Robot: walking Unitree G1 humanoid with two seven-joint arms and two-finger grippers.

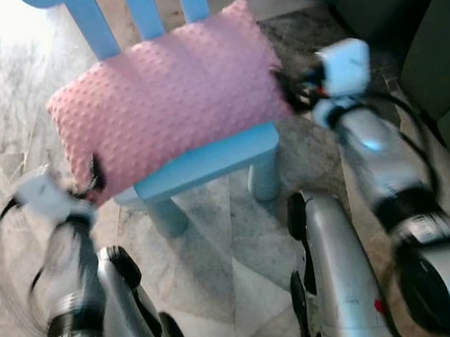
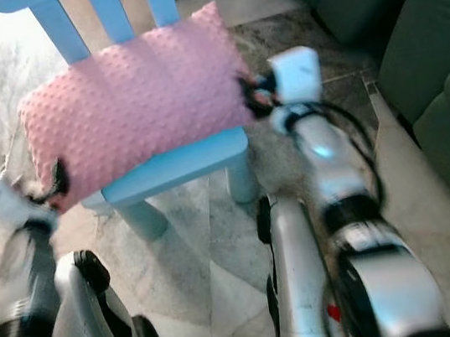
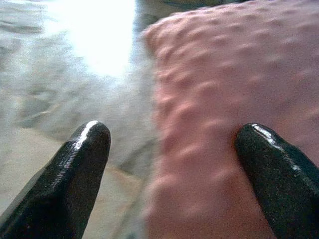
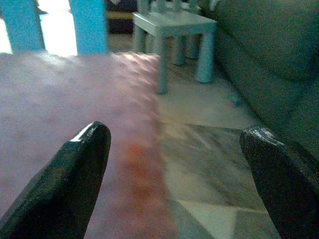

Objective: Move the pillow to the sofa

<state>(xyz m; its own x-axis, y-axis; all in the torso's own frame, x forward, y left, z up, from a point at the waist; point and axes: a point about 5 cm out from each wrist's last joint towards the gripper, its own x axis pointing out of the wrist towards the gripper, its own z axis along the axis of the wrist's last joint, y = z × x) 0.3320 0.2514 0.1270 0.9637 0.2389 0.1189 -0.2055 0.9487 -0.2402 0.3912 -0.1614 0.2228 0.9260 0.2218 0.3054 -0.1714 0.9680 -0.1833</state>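
Pink pillow (image 1: 168,96) on blue chair (image 1: 207,161), blurred open-fingered left hand (image 3: 174,164) and right hand (image 4: 174,169) astride its ends.

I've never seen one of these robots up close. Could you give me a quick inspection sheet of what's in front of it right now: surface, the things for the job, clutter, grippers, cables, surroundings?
Surface: blue chair on a marbled stone floor.
Job's things: pink pillow lies across the chair seat, overhanging it on both sides; dark green sofa stands to the robot's right.
Clutter: small greenish object on the floor by the sofa, too blurred to identify.
Grippers: left gripper at the pillow's left end, fingers open, one over the fabric; right gripper at its right end, open, straddling the pillow's edge.
Cables: black cables loop along both forearms.
Surroundings: pale green small chair beyond the blue one; bright glare on the floor.
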